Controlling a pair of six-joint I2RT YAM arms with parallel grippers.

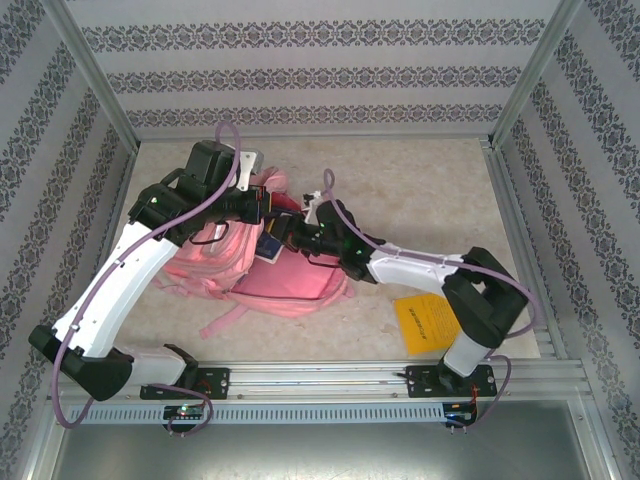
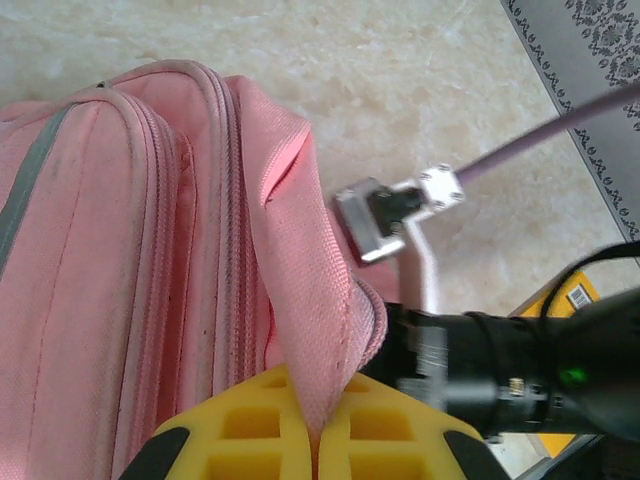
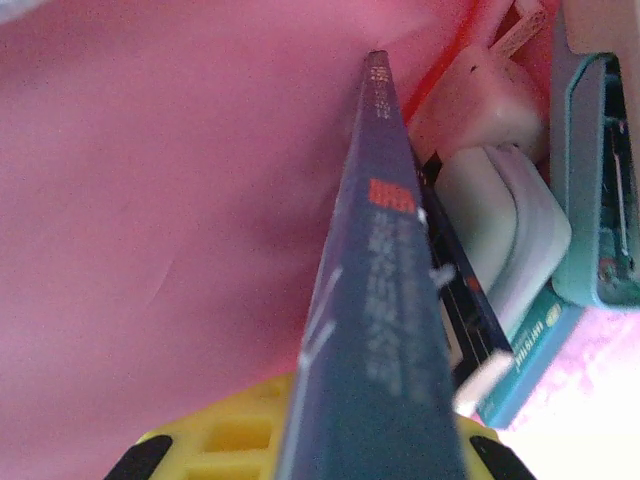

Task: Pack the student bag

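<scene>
The pink student bag (image 1: 275, 283) lies flat on the table left of centre, its mouth facing the right. My left gripper (image 1: 262, 205) reaches over the mouth. In the left wrist view it (image 2: 318, 442) is shut on a flap of the student bag's (image 2: 120, 250) pink fabric, pinched between the yellow fingers. My right gripper (image 1: 292, 236) is at the opening, shut on a thin dark blue book (image 1: 268, 246). In the right wrist view the book (image 3: 385, 300) stands edge-on in the gripper (image 3: 375, 445), pointing into the pink lining (image 3: 160, 200).
Inside the bag beside the book lie a white item (image 3: 500, 230) and a teal box (image 3: 595, 170). A yellow sheet (image 1: 425, 322) lies on the table near the right arm's base. The right arm (image 2: 520, 370) is close to the held flap. Patterned walls enclose the table.
</scene>
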